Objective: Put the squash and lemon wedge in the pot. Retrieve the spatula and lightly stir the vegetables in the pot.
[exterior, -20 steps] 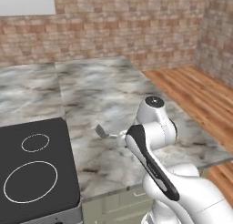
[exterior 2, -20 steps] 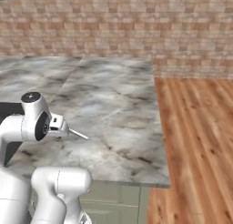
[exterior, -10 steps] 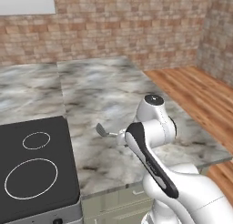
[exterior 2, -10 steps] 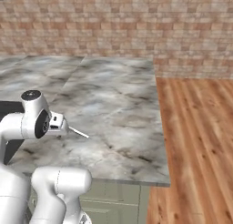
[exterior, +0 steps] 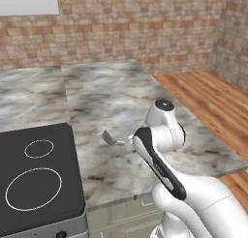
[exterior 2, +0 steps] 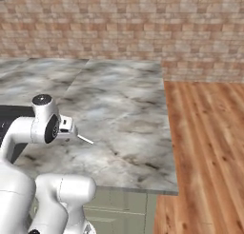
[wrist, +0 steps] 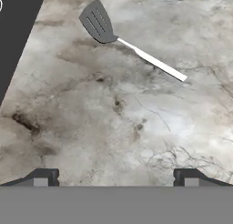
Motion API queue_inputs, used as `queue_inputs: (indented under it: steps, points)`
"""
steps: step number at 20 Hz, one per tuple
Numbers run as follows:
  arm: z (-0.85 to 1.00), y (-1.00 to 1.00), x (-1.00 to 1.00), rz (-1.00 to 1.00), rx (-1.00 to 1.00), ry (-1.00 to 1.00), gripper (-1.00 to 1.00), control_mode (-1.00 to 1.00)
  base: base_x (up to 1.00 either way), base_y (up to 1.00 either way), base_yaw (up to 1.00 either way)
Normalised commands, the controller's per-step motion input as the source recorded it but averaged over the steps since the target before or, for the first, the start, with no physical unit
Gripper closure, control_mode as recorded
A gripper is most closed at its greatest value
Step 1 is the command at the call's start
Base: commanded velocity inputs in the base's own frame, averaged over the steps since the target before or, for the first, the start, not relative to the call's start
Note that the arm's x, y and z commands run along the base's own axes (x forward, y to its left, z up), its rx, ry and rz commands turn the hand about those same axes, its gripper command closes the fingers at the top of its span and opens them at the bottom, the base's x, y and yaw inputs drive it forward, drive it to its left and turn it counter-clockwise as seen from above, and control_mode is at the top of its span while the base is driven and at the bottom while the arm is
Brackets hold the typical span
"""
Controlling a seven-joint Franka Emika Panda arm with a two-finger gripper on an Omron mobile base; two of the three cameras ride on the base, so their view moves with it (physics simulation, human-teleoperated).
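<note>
Counter (wrist: pixel 136 127): grey-and-white marble with dark brown veining. Spatula (wrist: pixel 101 23): dark grey slotted head, pale silver-white handle. Cooktop (exterior: pixel 34 174): black, with thin white ring markings. Back wall (exterior: pixel 135 24): red-brown brick, pale mortar. Floor (exterior 2: pixel 205 133): orange-brown wood planks. Fingers (wrist: pixel 44 175): dark grey.

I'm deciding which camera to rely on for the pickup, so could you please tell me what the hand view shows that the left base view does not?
Hand view alone: the slots in the flat grey slotted head of the spatula with its thin pale metal handle, whole, and both finger tips of the gripper, jaws wide apart above bare counter.

Left base view alone: the black glass cooktop's two white burner rings, the red brick wall and wooden floor.

Both: the spatula lying on the grey marble counter, near the cooktop.
</note>
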Motion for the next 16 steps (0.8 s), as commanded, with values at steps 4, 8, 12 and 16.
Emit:
queue_inputs:
  steps: [4,8,12,16]
  points:
    - [0.02,-0.39,0.93,0.16,0.01,0.12,-1.00,-1.00,0.00,0.00,0.00]
    - [0.00,-0.45,1.00,0.16,-0.01,0.10,-1.00,-1.00,0.00,0.00,0.00]
    - [0.00,-0.11,1.00,0.15,-0.11,0.12,-1.00,-1.00,0.00,0.00,0.00]
    - [0.07,0.01,0.67,0.09,-0.09,0.15,-1.00,-1.00,0.00,0.00,0.00]
